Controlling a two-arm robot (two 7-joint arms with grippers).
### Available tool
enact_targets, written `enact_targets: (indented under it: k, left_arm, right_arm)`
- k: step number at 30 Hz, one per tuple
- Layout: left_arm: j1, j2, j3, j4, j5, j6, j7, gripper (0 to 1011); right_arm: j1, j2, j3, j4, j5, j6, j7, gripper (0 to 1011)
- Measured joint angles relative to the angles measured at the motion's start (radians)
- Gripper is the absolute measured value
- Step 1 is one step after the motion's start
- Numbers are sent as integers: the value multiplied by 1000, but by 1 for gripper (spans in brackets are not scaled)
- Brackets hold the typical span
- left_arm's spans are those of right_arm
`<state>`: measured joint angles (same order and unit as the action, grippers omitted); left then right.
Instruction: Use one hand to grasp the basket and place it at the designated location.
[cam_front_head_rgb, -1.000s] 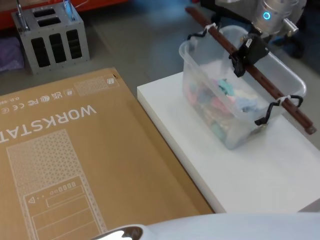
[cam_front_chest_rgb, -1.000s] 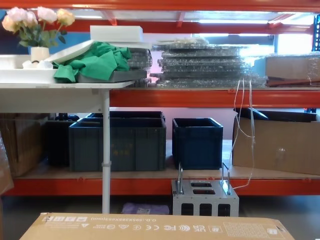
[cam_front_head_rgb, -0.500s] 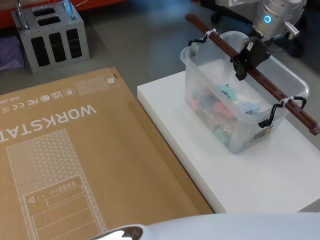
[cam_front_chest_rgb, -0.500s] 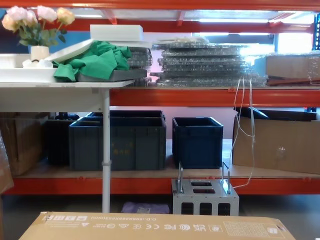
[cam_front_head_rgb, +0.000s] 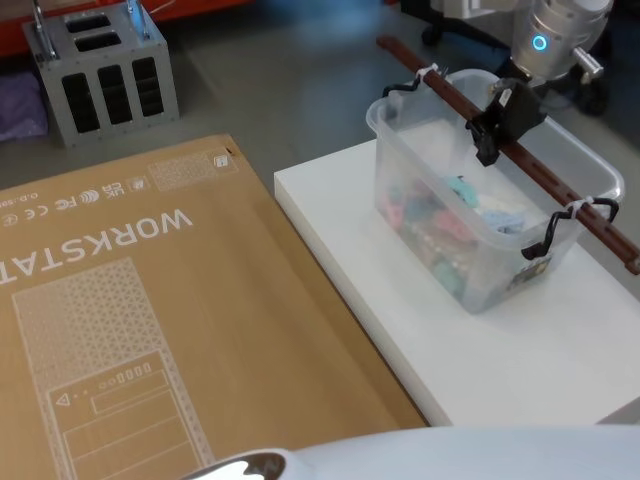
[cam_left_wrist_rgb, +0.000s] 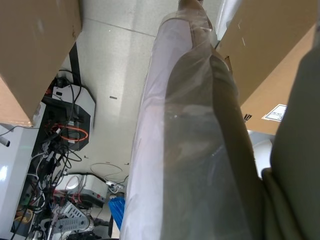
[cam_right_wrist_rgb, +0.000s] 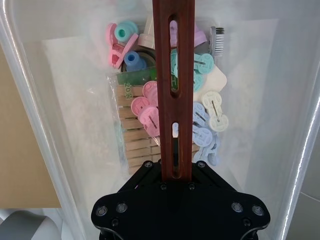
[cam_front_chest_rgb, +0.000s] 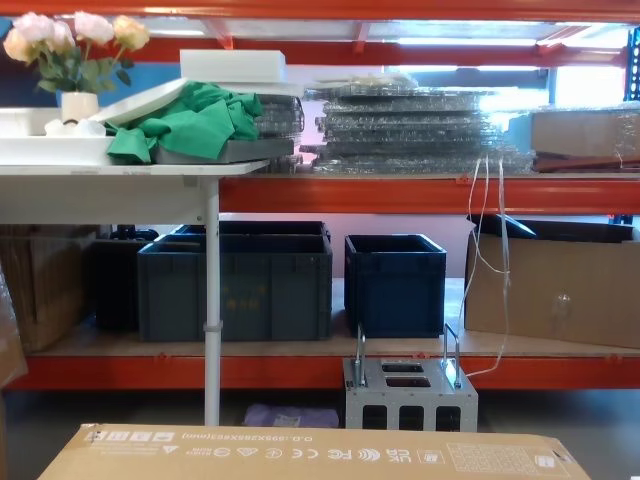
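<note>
Once the basket had slid farther right across the white board, I kept my right gripper clamped on its handle, judging placement nearly done.

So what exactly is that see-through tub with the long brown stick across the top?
It is a clear, see-through plastic basket with a rounded rim, over a white slab. A long dark red-brown slotted bar handle runs across its top, held to black end loops with white ties. The black right tool is shut on the bar near its middle. Inside lie pastel plastic clothes pegs, wooden pegs and a small brush.
</note>
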<state>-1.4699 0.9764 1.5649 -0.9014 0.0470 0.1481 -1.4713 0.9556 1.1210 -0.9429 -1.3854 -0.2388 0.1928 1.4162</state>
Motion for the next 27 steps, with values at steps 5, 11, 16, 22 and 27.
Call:
enact_targets:
  k: [5, 11, 16, 22, 27]
  left_arm:
    - [0, 0, 0, 0, 0, 0, 0, 0]
    - [0, 0, 0, 0, 0, 0, 0, 0]
    - [0, 0, 0, 0, 0, 0, 0, 0]
    - [0, 0, 0, 0, 0, 0, 0, 0]
    - [0, 0, 0, 0, 0, 0, 0, 0]
  right_arm:
    - [-6, -2, 7, 5, -2, -1, 10, 1]
    - [-11, -11, 12, 23, -8, -3, 29, 19]
    - [-22, -11, 22, 24, -11, -9, 29, 160]
    - [-30, -10, 32, 21, -17, -15, 28, 315]
    - [-35, -11, 40, 22, -21, -19, 28, 495]
